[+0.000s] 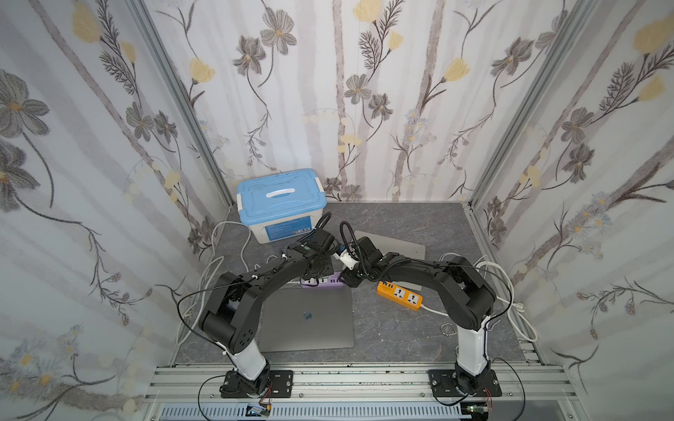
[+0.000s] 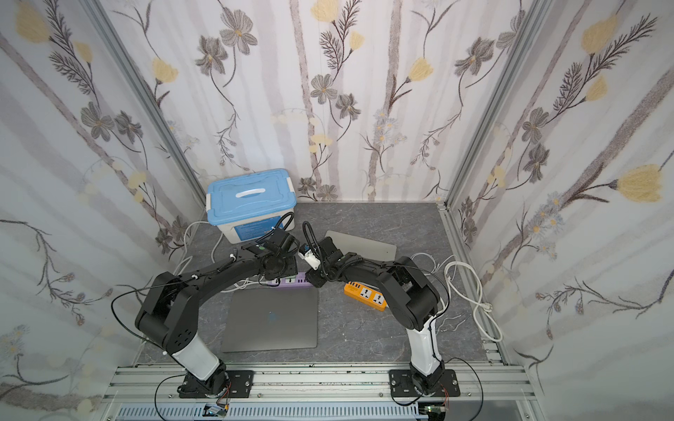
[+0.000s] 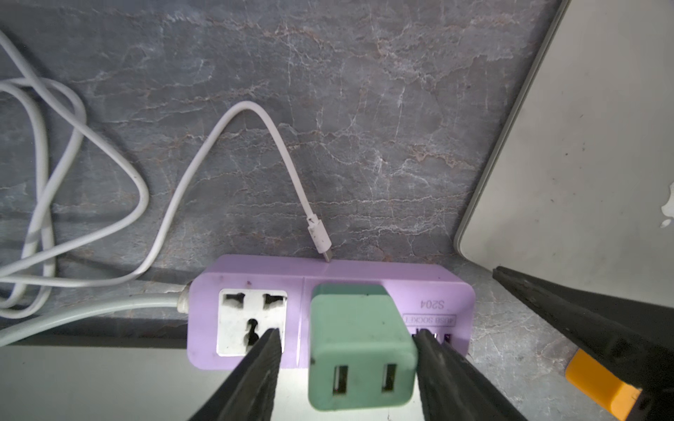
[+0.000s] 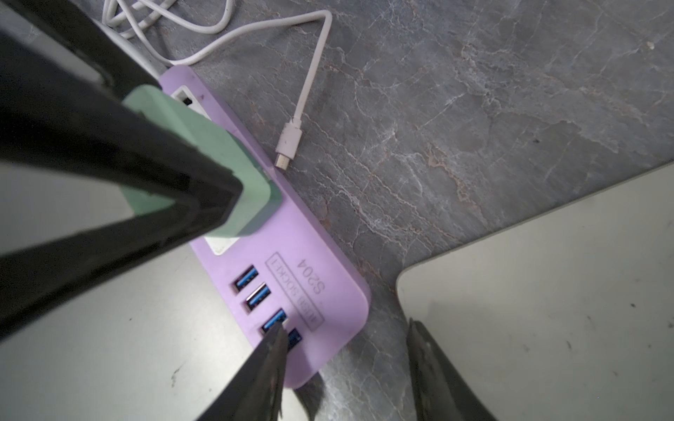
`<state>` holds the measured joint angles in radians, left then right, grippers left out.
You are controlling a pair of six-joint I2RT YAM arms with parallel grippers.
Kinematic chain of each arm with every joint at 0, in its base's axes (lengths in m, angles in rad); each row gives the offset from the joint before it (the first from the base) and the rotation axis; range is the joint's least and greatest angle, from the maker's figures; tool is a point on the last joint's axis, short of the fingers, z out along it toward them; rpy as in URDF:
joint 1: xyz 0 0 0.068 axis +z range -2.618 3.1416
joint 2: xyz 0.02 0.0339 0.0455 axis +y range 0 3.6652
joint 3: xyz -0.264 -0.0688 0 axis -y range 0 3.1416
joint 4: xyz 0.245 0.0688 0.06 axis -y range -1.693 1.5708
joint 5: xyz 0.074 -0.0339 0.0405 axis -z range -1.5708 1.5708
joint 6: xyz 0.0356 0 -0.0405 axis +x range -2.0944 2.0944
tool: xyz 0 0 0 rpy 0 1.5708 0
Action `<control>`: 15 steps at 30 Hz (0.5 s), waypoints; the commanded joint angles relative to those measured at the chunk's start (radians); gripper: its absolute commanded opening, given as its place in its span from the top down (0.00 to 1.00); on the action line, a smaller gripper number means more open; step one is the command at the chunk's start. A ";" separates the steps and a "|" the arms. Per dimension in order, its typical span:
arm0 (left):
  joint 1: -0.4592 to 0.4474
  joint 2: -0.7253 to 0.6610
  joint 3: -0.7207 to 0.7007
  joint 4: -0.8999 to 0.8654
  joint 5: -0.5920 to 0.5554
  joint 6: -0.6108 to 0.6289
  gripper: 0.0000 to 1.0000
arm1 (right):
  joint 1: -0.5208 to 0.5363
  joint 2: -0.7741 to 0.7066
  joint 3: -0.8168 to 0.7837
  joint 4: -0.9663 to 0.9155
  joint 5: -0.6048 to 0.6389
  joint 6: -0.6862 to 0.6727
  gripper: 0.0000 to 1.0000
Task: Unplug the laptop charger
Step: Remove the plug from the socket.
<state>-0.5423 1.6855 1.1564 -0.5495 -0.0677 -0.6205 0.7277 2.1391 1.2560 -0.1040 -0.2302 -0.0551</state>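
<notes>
The laptop charger (image 3: pixel 359 342) is a green block with two USB ports, plugged upright into the purple power strip (image 3: pixel 255 269). My left gripper (image 3: pixel 346 333) straddles the charger. One finger touches its side, while the other finger (image 3: pixel 266 350) stands a small gap away over the white socket. In the right wrist view the charger (image 4: pixel 233 175) shows behind that black finger. My right gripper (image 4: pixel 346 325) is open at the strip's (image 4: pixel 328 291) rounded end. One of its fingertips (image 4: pixel 277 339) is at the blue USB ports. In both top views the two grippers meet over the strip (image 1: pixel 328 283) (image 2: pixel 291 280).
A loose white USB cable end (image 3: pixel 320 237) lies beside the strip. A closed grey laptop (image 1: pixel 310 320) sits in front of it and a second one (image 1: pixel 394 244) behind. An orange power strip (image 1: pixel 399 294) lies to the right, and a blue-lidded box (image 1: pixel 281 197) stands at the back left. White cords (image 1: pixel 510 291) run along the right edge.
</notes>
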 commanded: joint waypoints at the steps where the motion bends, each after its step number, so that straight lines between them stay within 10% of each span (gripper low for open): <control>1: -0.002 0.012 0.014 0.003 -0.021 0.001 0.43 | -0.002 0.004 -0.007 -0.034 0.017 0.005 0.47; 15: -0.001 0.019 0.023 -0.031 -0.020 0.008 0.65 | -0.008 -0.005 -0.009 -0.025 0.002 0.006 0.47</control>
<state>-0.5430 1.7088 1.1694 -0.5495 -0.0742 -0.6186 0.7204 2.1353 1.2480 -0.0952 -0.2371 -0.0494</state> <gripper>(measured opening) 0.386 0.530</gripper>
